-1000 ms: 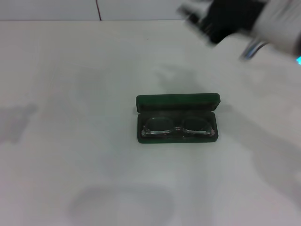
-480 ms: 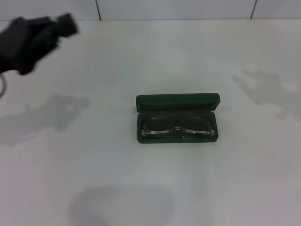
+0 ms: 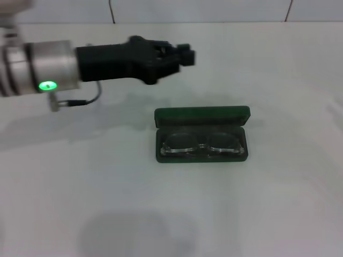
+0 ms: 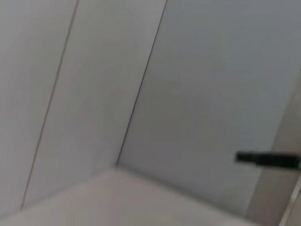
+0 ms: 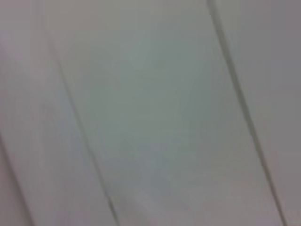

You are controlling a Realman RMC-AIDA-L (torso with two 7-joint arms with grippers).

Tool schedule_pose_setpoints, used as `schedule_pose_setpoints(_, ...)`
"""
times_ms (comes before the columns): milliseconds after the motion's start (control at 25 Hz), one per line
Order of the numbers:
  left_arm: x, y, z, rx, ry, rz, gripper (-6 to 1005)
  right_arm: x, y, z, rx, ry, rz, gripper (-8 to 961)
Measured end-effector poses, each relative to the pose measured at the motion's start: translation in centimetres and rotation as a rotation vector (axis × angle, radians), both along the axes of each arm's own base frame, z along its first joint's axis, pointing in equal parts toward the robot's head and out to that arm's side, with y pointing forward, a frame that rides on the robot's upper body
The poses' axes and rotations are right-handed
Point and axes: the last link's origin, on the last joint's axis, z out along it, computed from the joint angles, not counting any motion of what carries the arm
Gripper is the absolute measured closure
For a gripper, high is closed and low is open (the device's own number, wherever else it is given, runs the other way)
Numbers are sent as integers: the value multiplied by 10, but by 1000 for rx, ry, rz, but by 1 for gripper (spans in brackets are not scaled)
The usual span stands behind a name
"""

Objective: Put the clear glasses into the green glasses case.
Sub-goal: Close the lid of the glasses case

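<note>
A dark green glasses case [image 3: 202, 134], a rounded-corner rectangular hard clamshell, lies open near the middle of a smooth white tabletop [image 3: 161, 214], its lid standing up along the far edge. Inside the dark lining rest the clear glasses [image 3: 201, 145], colourless transparent plastic, lenses side by side and spanning nearly the case's width. The left hand [image 3: 185, 55], matte black on a silver arm, hovers beyond the case's far left corner, not touching it; whether its fingers are open or closed cannot be told.
</note>
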Motion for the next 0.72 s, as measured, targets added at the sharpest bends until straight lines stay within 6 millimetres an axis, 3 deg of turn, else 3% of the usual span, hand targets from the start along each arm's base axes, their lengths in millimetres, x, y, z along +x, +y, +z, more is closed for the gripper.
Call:
schedule_pose_setpoints(280,14,16,-43,-51,150,26,797,32,-19,-13,89,97,-56,664)
schedule_pose_setpoints(720,5,16,-66,-63,234,81,799,30,-11,-24,88,106,-35,671)
